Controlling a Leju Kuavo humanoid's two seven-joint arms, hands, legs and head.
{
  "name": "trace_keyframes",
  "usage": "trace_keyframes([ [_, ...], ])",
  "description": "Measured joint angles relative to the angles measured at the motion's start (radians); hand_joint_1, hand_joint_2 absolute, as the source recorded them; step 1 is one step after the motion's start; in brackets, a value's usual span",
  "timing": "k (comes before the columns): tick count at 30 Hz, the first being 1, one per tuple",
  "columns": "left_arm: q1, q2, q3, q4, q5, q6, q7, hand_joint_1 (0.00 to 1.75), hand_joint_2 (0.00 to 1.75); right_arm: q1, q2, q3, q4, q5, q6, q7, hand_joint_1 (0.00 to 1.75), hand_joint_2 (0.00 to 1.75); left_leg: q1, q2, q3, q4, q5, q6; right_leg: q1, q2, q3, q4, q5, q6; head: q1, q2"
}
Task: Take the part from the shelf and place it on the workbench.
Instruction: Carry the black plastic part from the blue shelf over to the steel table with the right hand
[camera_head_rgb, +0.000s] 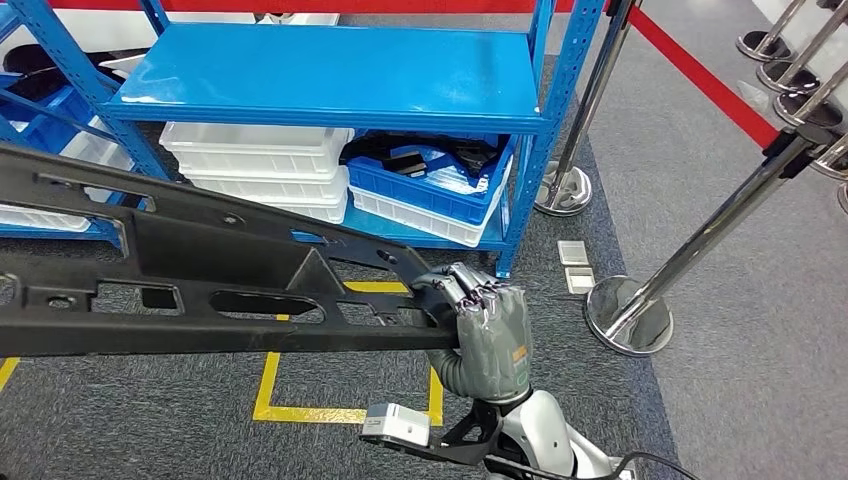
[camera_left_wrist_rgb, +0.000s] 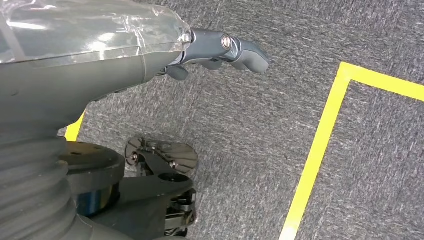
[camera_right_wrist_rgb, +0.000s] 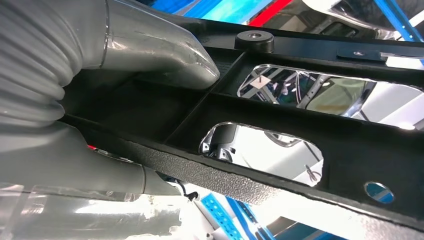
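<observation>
A long black plastic part (camera_head_rgb: 200, 290) with several cut-outs and ribs stretches from the middle of the head view out past its left edge, held above the carpet in front of the blue shelf (camera_head_rgb: 330, 75). My right hand (camera_head_rgb: 485, 325) grips its right end, fingers wrapped over the top edge. In the right wrist view the thumb (camera_right_wrist_rgb: 150, 55) presses on the part (camera_right_wrist_rgb: 300, 130) and the fingers lie under its rim. My left hand (camera_left_wrist_rgb: 100, 75) hangs over the grey carpet with its fingers (camera_left_wrist_rgb: 230, 50) stretched out and nothing in them.
The shelf's lower level carries stacked white bins (camera_head_rgb: 260, 160) and a blue bin (camera_head_rgb: 430, 185) of dark parts. Chrome stanchions (camera_head_rgb: 630, 310) (camera_head_rgb: 565, 190) with a red belt (camera_head_rgb: 700, 70) stand to the right. Yellow tape (camera_head_rgb: 270, 390) marks a square on the carpet.
</observation>
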Motion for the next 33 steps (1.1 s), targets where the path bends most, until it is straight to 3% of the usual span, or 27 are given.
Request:
trace_keyframes([
  [2, -0.001, 0.0, 0.0, 0.0, 0.0, 0.0, 0.0, 0.0, 1.75, -0.001, -0.001, 0.0, 0.0, 0.001, 0.0, 0.002, 1.75, 1.75, -0.002, -0.001, -0.007, 0.013, -0.003, -0.007, 0.001, 0.0, 0.066, -0.121, 0.04, -0.005, 0.002, 0.0],
  [3, -0.001, 0.0, 0.0, 0.0, 0.0, 0.0, 0.0, 0.0, 1.75, -0.001, -0.001, 0.0, 0.0, 0.001, 0.0, 0.003, 1.75, 1.75, -0.004, -0.002, -0.011, 0.018, -0.004, -0.012, 0.002, 0.001, 0.08, -0.154, 0.046, -0.009, 0.001, 0.0],
  [6, -0.001, 0.0, 0.0, 0.0, 0.0, 0.0, 0.0, 0.0, 1.75, 0.0, -0.003, 0.0, 0.0, 0.0, 0.0, 0.004, 1.75, 1.75, -0.005, -0.003, -0.021, 0.026, -0.001, -0.026, 0.004, 0.003, 0.076, -0.168, 0.049, -0.021, -0.002, 0.0],
  [8, -0.001, 0.0, 0.0, 0.0, 0.0, 0.0, 0.0, 0.0, 1.75, -0.001, -0.003, 0.0, 0.0, -0.001, 0.0, 0.004, 1.75, 1.75, -0.004, -0.004, -0.033, 0.054, -0.025, -0.038, 0.001, 0.001, 0.074, -0.174, 0.056, -0.033, -0.006, 0.0],
  [11, 0.0, 0.0, 0.0, 0.0, 0.0, 0.001, 0.0, 0.0, 1.75, -0.002, -0.004, 0.001, 0.0, -0.003, 0.0, 0.004, 1.75, 1.75, 0.001, -0.005, -0.101, 0.222, -0.12, -0.054, 0.0, -0.004, 0.065, -0.176, 0.063, -0.045, -0.017, 0.0],
  [12, 0.0, 0.0, 0.0, 0.0, 0.0, 0.002, 0.0, 0.0, 1.75, -0.002, -0.004, 0.001, 0.0, -0.004, 0.0, 0.004, 1.75, 1.75, 0.002, -0.005, -0.123, 0.274, -0.138, -0.057, 0.0, -0.005, 0.062, -0.175, 0.064, -0.046, -0.017, 0.0],
  [13, 0.001, 0.0, 0.0, 0.0, 0.001, 0.002, 0.0, 0.0, 1.75, -0.002, -0.004, 0.001, 0.0, -0.005, 0.0, 0.004, 1.75, 1.75, 0.003, -0.005, -0.13, 0.296, -0.138, -0.057, 0.001, -0.005, 0.06, -0.175, 0.065, -0.047, -0.018, 0.0],
  [14, 0.001, 0.0, 0.0, 0.0, 0.001, 0.002, 0.0, 0.0, 1.75, -0.002, -0.004, 0.001, 0.0, -0.006, 0.0, 0.004, 1.75, 1.75, 0.003, -0.005, -0.118, 0.279, -0.12, -0.055, 0.001, -0.005, 0.06, -0.174, 0.065, -0.048, -0.018, 0.0],
  [16, 0.001, 0.0, 0.0, 0.0, 0.001, 0.003, 0.0, 0.0, 1.75, -0.003, -0.004, 0.001, 0.0, -0.008, 0.0, 0.004, 1.75, 1.75, 0.002, -0.005, -0.051, 0.15, -0.054, -0.045, 0.001, -0.005, 0.061, -0.174, 0.066, -0.047, -0.02, 0.0],
  [18, 0.0, 0.0, 0.0, 0.0, 0.001, 0.004, -0.002, 0.0, 1.75, -0.005, -0.004, 0.001, 0.0, -0.01, 0.0, 0.004, 1.75, 1.75, -0.003, -0.005, 0.0, 0.036, -0.016, -0.035, 0.003, -0.005, 0.059, -0.173, 0.069, -0.041, -0.021, 0.0],
  [22, 0.003, 0.0, 0.0, 0.0, 0.001, 0.007, -0.004, 0.0, 1.75, -0.006, -0.004, 0.002, 0.0, -0.012, 0.0, 0.003, 1.75, 1.75, -0.006, -0.006, 0.004, 0.0, -0.003, -0.02, 0.001, -0.006, 0.051, -0.171, 0.074, -0.02, -0.021, 0.0],
  [24, 0.003, 0.0, 0.0, 0.0, 0.0, 0.008, -0.005, 0.0, 1.75, -0.007, -0.004, 0.002, 0.0, -0.013, 0.0, 0.002, 1.75, 1.75, 0.0, -0.003, 0.004, -0.014, 0.009, -0.008, 0.002, -0.004, 0.03, -0.12, 0.034, -0.012, -0.017, 0.0],
  [26, 0.003, 0.0, 0.0, 0.0, 0.0, 0.008, -0.006, 0.0, 1.75, -0.008, -0.004, 0.002, 0.0, -0.015, 0.0, 0.002, 1.75, 1.75, 0.001, -0.002, -0.001, -0.015, 0.014, -0.002, 0.001, -0.002, -0.019, -0.005, -0.034, -0.008, -0.011, 0.0],
  [28, 0.005, 0.0, 0.0, 0.0, 0.0, 0.008, -0.006, 0.0, 1.75, -0.007, -0.004, 0.002, 0.0, -0.017, 0.0, 0.002, 1.75, 1.75, 0.0, -0.002, -0.008, -0.01, 0.015, -0.001, 0.0, -0.001, -0.052, 0.083, -0.063, -0.003, -0.008, 0.0],
  [29, 0.005, 0.0, 0.0, 0.0, 0.0, 0.008, -0.006, 0.0, 1.75, -0.007, -0.005, 0.002, 0.0, -0.018, 0.0, 0.002, 1.75, 1.75, 0.001, -0.003, -0.011, -0.007, 0.015, -0.002, -0.001, -0.001, -0.045, 0.078, -0.05, -0.002, -0.007, 0.0],
  [30, 0.005, 0.0, 0.0, 0.0, 0.0, 0.008, -0.006, 0.0, 1.75, -0.007, -0.005, 0.002, 0.0, -0.018, 0.0, 0.002, 1.75, 1.75, 0.002, -0.004, -0.013, -0.002, 0.014, -0.003, -0.002, -0.001, -0.02, 0.035, -0.022, -0.001, -0.006, 0.0],
  [32, 0.005, 0.0, 0.0, 0.0, 0.0, 0.008, -0.006, 0.0, 1.75, -0.009, -0.005, 0.002, 0.0, -0.018, 0.0, 0.001, 1.75, 1.75, 0.002, -0.006, -0.018, 0.012, 0.009, -0.012, -0.005, 0.0, 0.045, -0.095, 0.032, 0.0, -0.004, 0.0],
  [33, 0.004, 0.0, 0.0, 0.0, 0.0, 0.008, -0.006, 0.0, 1.75, -0.009, -0.005, 0.002, 0.0, -0.018, 0.0, 0.001, 1.75, 1.75, 0.0, -0.007, -0.022, 0.019, 0.006, -0.017, -0.005, 0.001, 0.065, -0.139, 0.045, -0.002, -0.003, 0.0],
])
